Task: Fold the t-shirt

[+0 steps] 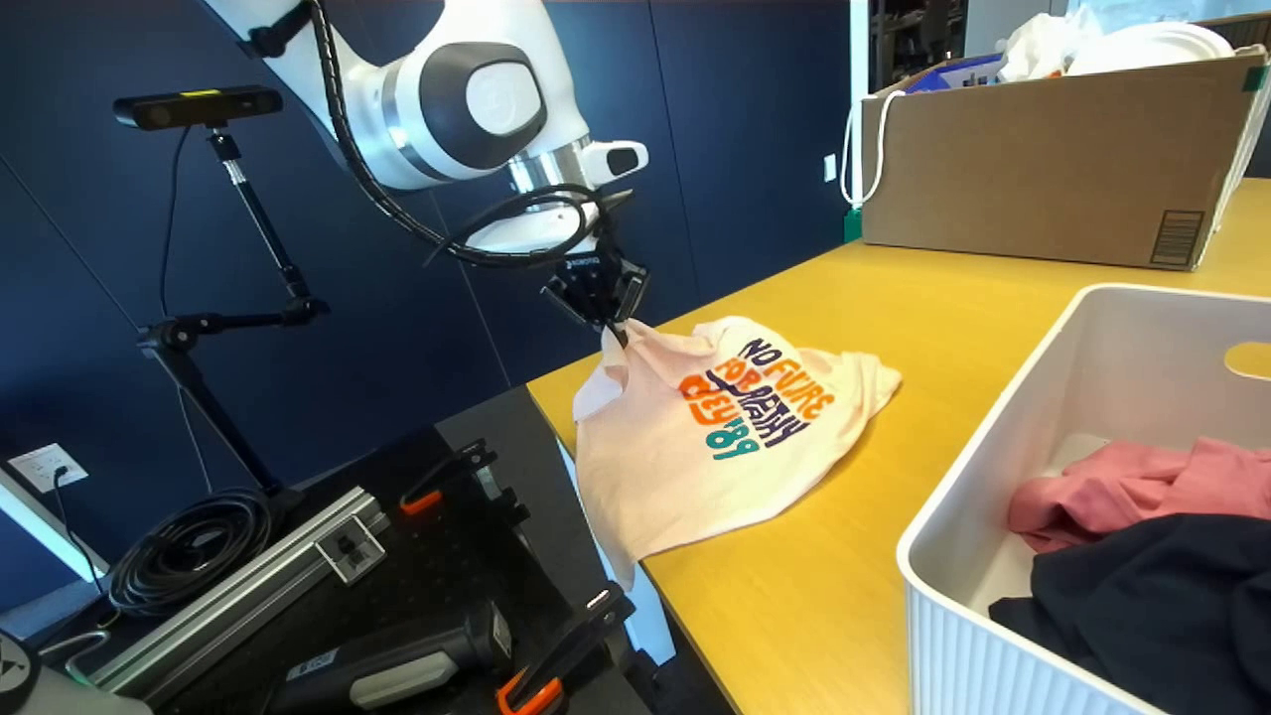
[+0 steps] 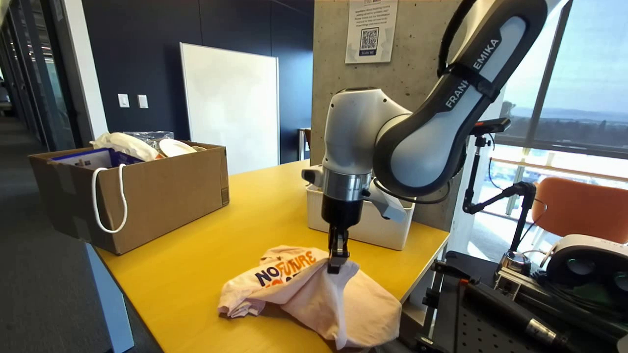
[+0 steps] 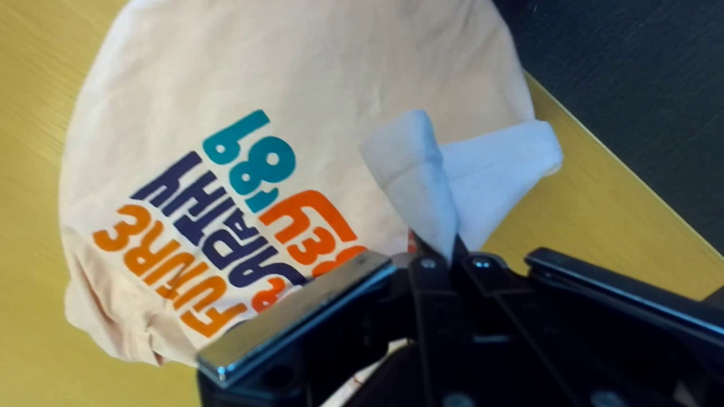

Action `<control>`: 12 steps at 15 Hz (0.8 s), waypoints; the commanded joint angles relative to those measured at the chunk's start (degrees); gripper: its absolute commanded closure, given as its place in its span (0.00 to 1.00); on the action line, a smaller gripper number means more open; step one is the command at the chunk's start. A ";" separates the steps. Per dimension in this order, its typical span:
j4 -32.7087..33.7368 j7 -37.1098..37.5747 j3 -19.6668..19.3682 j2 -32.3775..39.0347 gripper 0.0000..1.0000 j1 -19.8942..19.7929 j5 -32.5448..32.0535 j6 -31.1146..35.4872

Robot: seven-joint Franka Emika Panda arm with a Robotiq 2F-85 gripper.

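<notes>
The pale cream t-shirt [image 1: 655, 467] with orange, green and dark lettering lies print side up near the corner of the yellow table. It also shows in an exterior view [image 2: 368, 306] and in the wrist view [image 3: 339, 68]. One part hangs over the table edge. My gripper [image 1: 618, 333] is shut on a piece of the shirt's edge and holds it raised a little, making a tented fold. The gripper points down in an exterior view [image 2: 335, 264]. In the wrist view, the pinched, pale folded cloth stands between the fingertips [image 3: 449, 249]. The shirt's underside is mostly hidden.
A white bin [image 1: 983, 457] on the yellow table [image 1: 824, 596] holds a pink garment [image 1: 1142, 487] and a dark navy garment [image 1: 1162, 606]. A filled cardboard box [image 2: 171, 196] stands on the table. A black cart [image 1: 437, 576] with clamps and a camera stand is beside the table edge.
</notes>
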 commanded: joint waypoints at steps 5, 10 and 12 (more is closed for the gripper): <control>7.71 -1.67 -7.32 2.69 0.99 -1.92 -5.70 -4.68; 16.60 -2.75 -7.97 8.67 0.99 -1.76 -7.98 -8.65; 20.11 -2.58 -8.84 11.68 0.99 -1.99 -9.01 -9.73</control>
